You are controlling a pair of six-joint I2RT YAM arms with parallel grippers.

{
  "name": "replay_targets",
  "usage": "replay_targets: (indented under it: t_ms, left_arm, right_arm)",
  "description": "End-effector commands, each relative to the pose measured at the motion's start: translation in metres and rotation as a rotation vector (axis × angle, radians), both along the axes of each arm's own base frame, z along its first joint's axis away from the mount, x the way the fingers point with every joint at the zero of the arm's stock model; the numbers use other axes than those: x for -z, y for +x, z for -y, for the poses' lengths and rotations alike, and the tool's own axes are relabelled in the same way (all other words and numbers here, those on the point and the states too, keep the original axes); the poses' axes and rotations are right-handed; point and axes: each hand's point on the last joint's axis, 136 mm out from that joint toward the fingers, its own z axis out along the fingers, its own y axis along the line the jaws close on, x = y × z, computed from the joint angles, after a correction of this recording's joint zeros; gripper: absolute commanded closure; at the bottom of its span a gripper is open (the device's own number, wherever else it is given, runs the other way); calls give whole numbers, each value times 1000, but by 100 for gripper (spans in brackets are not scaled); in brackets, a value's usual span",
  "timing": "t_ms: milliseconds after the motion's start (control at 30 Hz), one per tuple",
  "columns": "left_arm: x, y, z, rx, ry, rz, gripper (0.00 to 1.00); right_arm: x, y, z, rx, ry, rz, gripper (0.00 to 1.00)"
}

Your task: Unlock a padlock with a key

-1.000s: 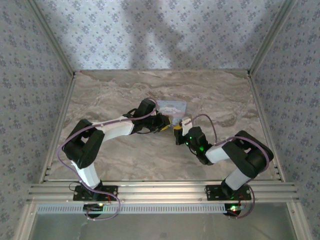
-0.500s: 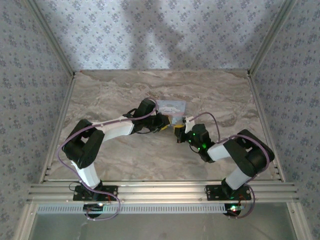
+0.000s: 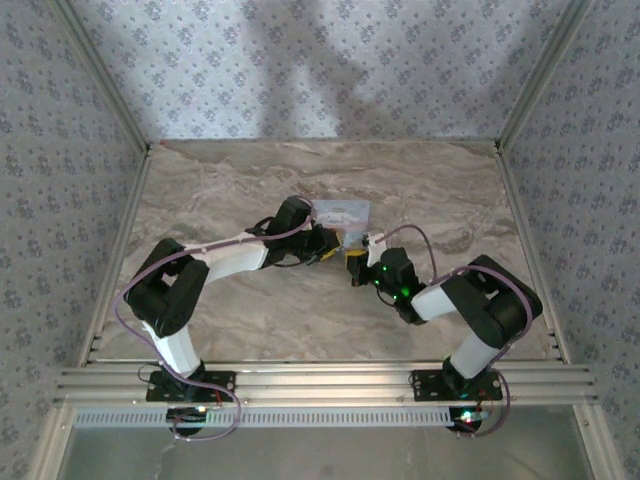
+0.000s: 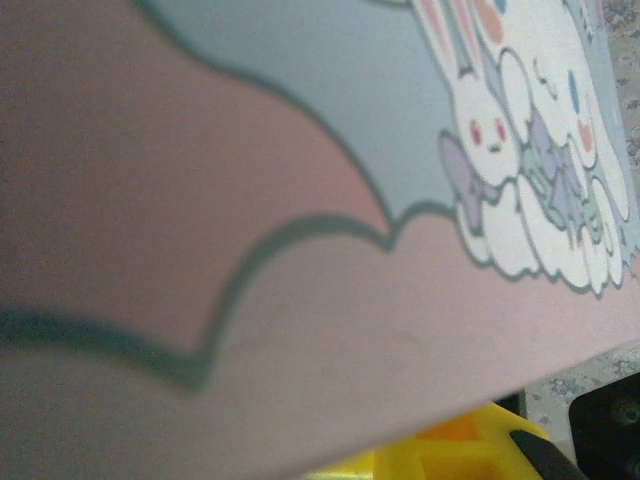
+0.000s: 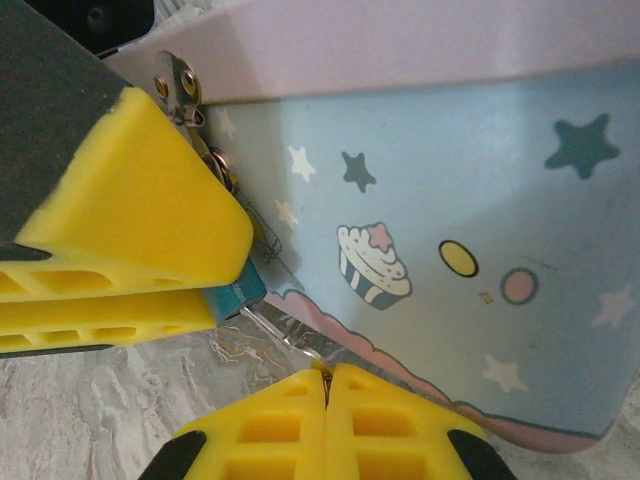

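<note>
A small teal padlock [image 5: 232,295] hangs below the metal hasp [image 5: 185,85] of a pastel cartoon box [image 5: 450,200]. My left gripper [image 3: 328,247] is shut on the padlock, and its yellow fingers [image 5: 130,230] clamp the teal body from both sides. A thin metal key [image 5: 285,335] runs from the padlock's underside down to my right gripper [image 5: 327,385], which is shut on the key's head. In the top view the right gripper [image 3: 354,268] meets the left one at the box's [image 3: 342,213] near edge. The left wrist view looks closely at the box lid [image 4: 300,200] with a yellow finger [image 4: 470,445] below it.
The marble tabletop [image 3: 250,310] is bare around both arms. Patterned walls [image 3: 320,70] and metal rails [image 3: 120,250] enclose the table at the back and sides.
The right gripper has turned slightly, with the key still held. The left arm has not moved.
</note>
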Motion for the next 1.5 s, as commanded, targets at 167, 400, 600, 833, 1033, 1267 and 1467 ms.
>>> replay_targets:
  t_ms: [167,400,600,833,1033,1267,1467]
  left_arm:
    - [0,-16,10,29,-44,-45,99]
    - [-2,-7,4,-15,-51,-32,99]
    - [-4,-6,3,-17,-56,-29,99]
    - [0,-10,3,-10,-50,-38,99]
    - [13,-16,3,6,-27,-53,99]
    - [31,-18,1,16,-3,-67,99]
    - [55,-17,-4,7,36,-84,99]
  right_arm:
    - [-44,-8,-14,-48,114,130,100]
    - [-30,-15,-6,-24,106,86,100]
    - [-29,-15,-5,-15,117,78,100]
    - [-47,-4,-19,-41,147,116,100]
    - [-68,4,-32,-72,213,141,100]
    - [-44,3,-31,-55,178,84,100]
    - [-13,0,-25,-17,169,5,100]
